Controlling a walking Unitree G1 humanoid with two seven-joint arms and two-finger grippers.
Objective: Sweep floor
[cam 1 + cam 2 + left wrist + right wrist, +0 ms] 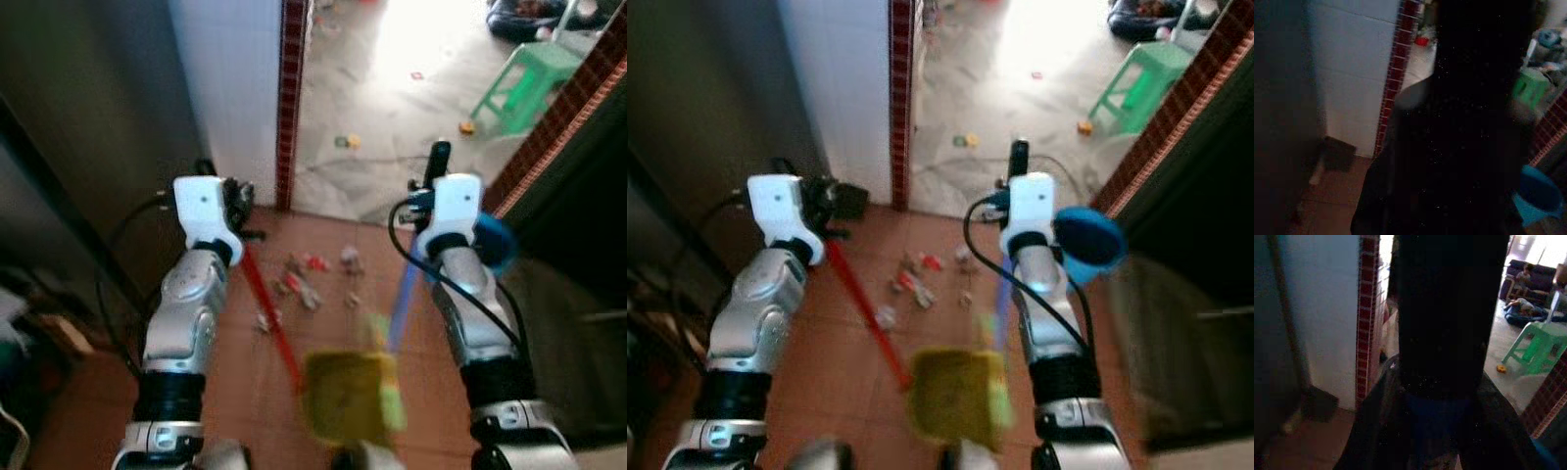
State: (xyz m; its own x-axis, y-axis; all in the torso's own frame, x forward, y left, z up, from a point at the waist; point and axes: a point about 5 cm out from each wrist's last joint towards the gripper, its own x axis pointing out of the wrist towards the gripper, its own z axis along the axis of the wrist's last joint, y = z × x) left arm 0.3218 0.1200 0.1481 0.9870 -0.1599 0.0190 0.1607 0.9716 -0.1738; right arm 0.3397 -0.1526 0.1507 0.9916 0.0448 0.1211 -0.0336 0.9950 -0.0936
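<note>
Two tools gripped: red dustpan handle [269, 313] clamped in left gripper [238, 208], blue broom handle [402, 299] clamped in right gripper [431, 181]. Below the fingers, yellow dustpan [348, 397]. Between both handles, litter [304, 279] on the terracotta floor [88, 411]. Beyond the fingertips, doorway, green stool [524, 83].

One red dustpan handle [272, 321], one blue broom handle [400, 304] and one yellow-green dustpan [349, 394]. Roughly six litter scraps [304, 289] lie clustered on the terracotta tiles; about four more are scattered toward twelve o'clock. One green plastic stool [524, 83] at one o'clock. One blue bucket [1085, 243].
</note>
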